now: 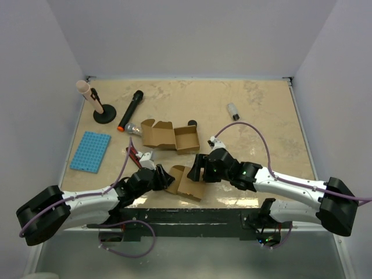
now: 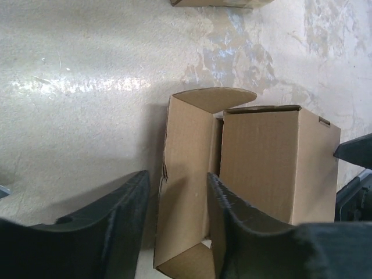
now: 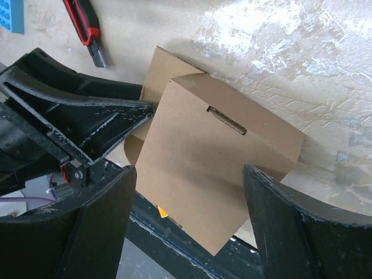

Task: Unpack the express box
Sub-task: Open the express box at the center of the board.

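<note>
The express box (image 1: 189,181) is a small brown cardboard carton lying near the table's front edge between both arms. In the left wrist view its body (image 2: 273,163) lies right of an opened end flap (image 2: 186,174). My left gripper (image 2: 177,177) straddles that flap; its right finger touches the flap, a narrow gap shows at the left finger, so it is still closing. The right gripper (image 3: 189,171) hangs open over the box's slotted top (image 3: 215,157), one finger on each side, with no gap showing on either side. In the top view the left gripper (image 1: 168,177) and right gripper (image 1: 197,168) meet at the box.
A second, opened cardboard box (image 1: 168,135) sits mid-table. Behind it lie a black microphone (image 1: 130,110), a pink-topped stand (image 1: 104,116), a bulb (image 1: 133,128) and a small bottle (image 1: 233,110). A blue plate (image 1: 90,151) and a red utility knife (image 3: 84,26) lie left. The black front rail (image 1: 192,220) runs under the box's corner.
</note>
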